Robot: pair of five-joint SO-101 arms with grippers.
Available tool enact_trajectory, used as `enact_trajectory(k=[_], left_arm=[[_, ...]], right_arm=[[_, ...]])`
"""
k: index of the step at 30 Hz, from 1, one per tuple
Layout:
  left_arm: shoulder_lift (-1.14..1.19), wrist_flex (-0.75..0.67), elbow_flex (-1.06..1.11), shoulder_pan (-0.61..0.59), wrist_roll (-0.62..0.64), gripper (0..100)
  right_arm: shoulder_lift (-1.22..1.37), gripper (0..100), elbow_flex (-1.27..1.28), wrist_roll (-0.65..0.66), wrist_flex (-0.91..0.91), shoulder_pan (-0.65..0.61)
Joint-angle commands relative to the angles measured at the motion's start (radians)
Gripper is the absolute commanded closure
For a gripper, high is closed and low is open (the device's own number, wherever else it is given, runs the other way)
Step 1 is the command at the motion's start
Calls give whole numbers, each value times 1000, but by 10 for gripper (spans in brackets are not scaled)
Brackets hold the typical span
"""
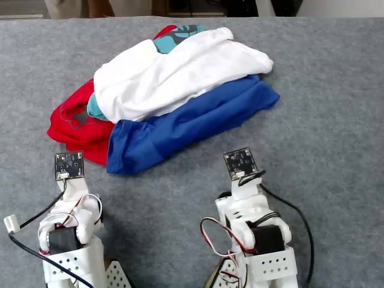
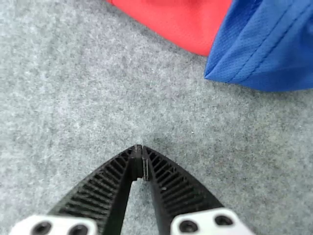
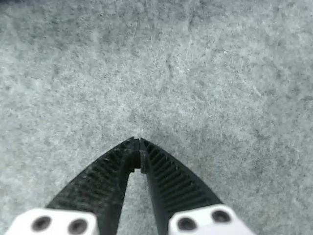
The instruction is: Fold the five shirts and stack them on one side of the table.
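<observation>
A heap of unfolded shirts lies at the back middle of the grey table. A white shirt [image 1: 180,72] is on top, a blue shirt [image 1: 186,123] spreads under it toward the front, a red shirt [image 1: 75,123] sticks out at the left, and a teal patterned one [image 1: 174,36] peeks out at the back. Both arms sit at the front edge, short of the heap. My left gripper [image 2: 138,149] is shut over bare cloth, with the red shirt [image 2: 181,22] and a blue shirt corner [image 2: 264,49] just beyond its tips. My right gripper [image 3: 137,143] is shut above bare table.
The grey felt table cover [image 1: 336,120] has free room to the right of the heap and along the front between the arms. Cables trail from both wrists at the front edge.
</observation>
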Motion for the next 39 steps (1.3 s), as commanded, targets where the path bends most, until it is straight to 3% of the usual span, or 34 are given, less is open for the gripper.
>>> enact_trajectory(k=[1,32,39], left_arm=[[1,-14,14,3,8,981],[1,-14,14,3,8,981],[1,-14,14,3,8,981]], right_arm=[[-97,997,-1,0,-17,-8],[-99,997,-1,0,18,-15],[-99,997,-1,0,-25,-213]])
